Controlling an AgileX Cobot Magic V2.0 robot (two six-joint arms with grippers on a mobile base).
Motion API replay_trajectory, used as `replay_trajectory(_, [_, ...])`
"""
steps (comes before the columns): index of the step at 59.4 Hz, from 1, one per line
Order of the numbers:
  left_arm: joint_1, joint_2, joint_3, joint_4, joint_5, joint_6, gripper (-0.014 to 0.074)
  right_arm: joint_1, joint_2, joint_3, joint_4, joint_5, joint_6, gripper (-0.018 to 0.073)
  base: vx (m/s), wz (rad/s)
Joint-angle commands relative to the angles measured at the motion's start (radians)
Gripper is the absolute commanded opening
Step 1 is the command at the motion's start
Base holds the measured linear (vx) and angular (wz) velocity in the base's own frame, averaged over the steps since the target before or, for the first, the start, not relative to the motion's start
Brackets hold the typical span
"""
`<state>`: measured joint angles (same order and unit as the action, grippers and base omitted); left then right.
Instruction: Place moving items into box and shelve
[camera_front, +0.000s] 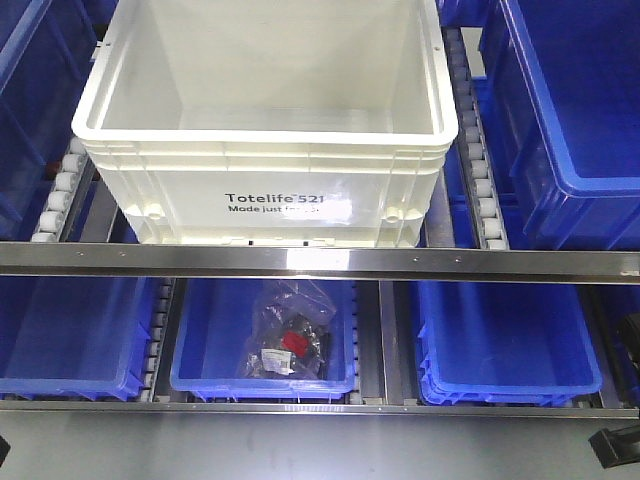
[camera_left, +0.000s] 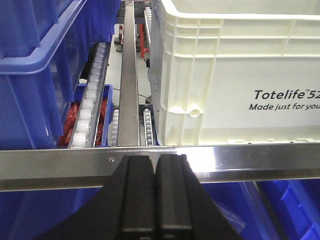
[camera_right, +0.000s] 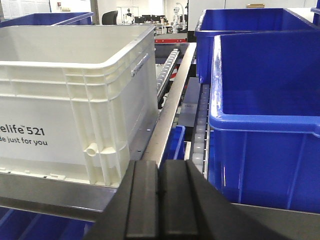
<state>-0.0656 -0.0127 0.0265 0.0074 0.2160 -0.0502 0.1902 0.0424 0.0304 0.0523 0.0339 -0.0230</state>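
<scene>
We see the big white plastic box (camera_front: 265, 150) sitting on the metal shelf's white rollers (camera_front: 60, 195) behind its silver rail (camera_front: 320, 262), looking put away, so our left gripper (camera_left: 155, 172) and right gripper (camera_right: 160, 175) wait pressed together, holding nothing.

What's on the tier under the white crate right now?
Below the white crate, a blue bin holds a clear bag of dark parts with a red label. Blue bins sit on either side. The bins' far ends are hidden by the shelf rail.
</scene>
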Motion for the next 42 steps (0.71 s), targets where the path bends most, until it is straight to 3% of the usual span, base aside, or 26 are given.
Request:
replay_trajectory(1, [0.001,-0.014,-0.009,-0.007,-0.080,-0.002,-0.0006,-0.014,0.007,0.006,-0.001,-0.084,-0.012,-0.0008,0.00,0.00])
replay_trajectory(17, [0.001,-0.014,-0.009,-0.007,-0.080,-0.002,-0.0006,-0.239,-0.003,0.005,-0.001,-0.082,-0.012,-0.0008,0.00,0.00])
replay_trajectory(42, [0.001,-0.014,-0.009,-0.007,-0.080,-0.002,-0.0006,-0.249,-0.062,0.005,-0.001,-0.081,-0.012,-0.0008,0.00,0.00])
